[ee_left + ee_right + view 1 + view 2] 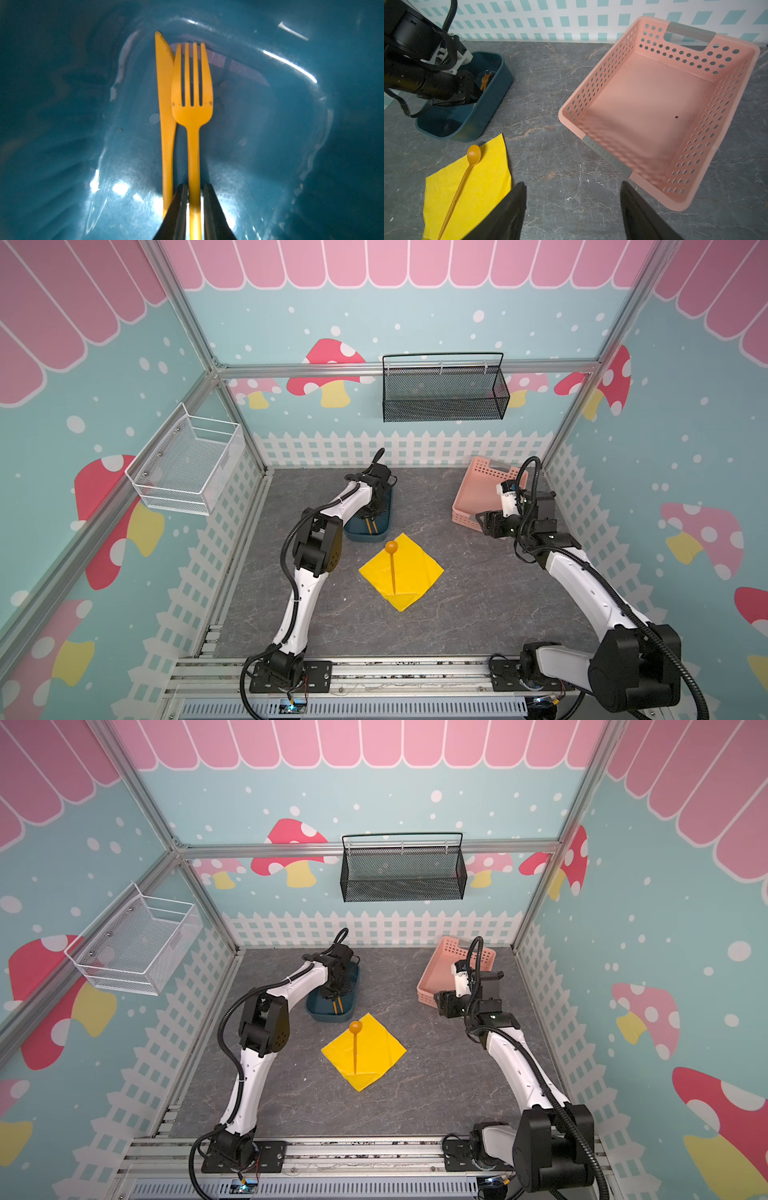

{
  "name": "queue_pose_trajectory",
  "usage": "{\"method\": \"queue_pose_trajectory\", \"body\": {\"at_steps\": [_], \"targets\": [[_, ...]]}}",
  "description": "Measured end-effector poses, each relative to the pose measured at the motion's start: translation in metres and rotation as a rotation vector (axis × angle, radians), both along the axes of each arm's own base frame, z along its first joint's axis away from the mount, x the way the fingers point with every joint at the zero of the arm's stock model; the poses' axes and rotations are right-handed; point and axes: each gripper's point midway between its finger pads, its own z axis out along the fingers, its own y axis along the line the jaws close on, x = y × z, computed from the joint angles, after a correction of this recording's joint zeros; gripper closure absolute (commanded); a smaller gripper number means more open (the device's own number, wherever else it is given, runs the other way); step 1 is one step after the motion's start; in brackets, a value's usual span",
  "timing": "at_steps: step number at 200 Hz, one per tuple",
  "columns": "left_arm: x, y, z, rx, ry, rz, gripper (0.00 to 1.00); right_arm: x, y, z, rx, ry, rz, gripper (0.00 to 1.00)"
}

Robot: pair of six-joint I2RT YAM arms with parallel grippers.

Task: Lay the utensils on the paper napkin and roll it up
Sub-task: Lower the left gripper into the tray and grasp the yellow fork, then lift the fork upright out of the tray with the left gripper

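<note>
Item: paper napkin [417, 568], bright yellow, lying flat on the grey marbled table [457, 614] as a diamond at mid-table, with a fold line crossing the corner nearest the arm bases. Item: spoon [392, 570], orange, resting on the napkin along its diagonal, its round bowl at the far corner just short of the dark blue tub [365, 536]. Item: fork [193, 116], orange, flat on the tub floor, seen in the left wrist view. Item: knife [166, 104], orange, alongside the fork and touching it, its blade partly under the edge of the fork's head. Left gripper [194, 187]: reaches down into the tub, jaws drawn in close on either side of the fork's handle near its end; thin slivers of light show between fingers and handle, and whether they press on it cannot be told. Right gripper [573, 185]: hangs above bare table between the napkin and the pink perforated basket [602, 83], jaws spread wide with nothing between them. The pink basket stands at the far right of the table, well apart from the tub. Fixtures: black mesh basket [444, 393] hung on the back wall; white wire basket [187, 464] hung on the left wall.
</note>
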Motion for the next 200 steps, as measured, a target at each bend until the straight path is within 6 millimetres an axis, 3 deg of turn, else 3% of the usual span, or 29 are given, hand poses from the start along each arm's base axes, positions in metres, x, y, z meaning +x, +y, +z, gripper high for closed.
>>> {"method": "queue_pose_trajectory", "body": {"at_steps": [58,142,167,200], "targets": [[0.0,0.001,0.0,0.0,0.0,-0.001,0.91,0.0,0.0,0.0,0.0,0.0,0.0,0.27],[-0.004,0.0,0.009,-0.005,0.005,-0.067,0.92,0.0,-0.001,0.0,0.0,0.0,-0.005,0.27],[-0.01,0.0,0.027,-0.017,-0.014,-0.095,0.94,0.0,0.001,0.001,0.013,0.003,-0.002,0.27],[-0.018,0.002,0.078,-0.044,-0.108,-0.136,0.94,-0.002,0.005,0.002,0.057,0.015,-0.003,0.22]]}}
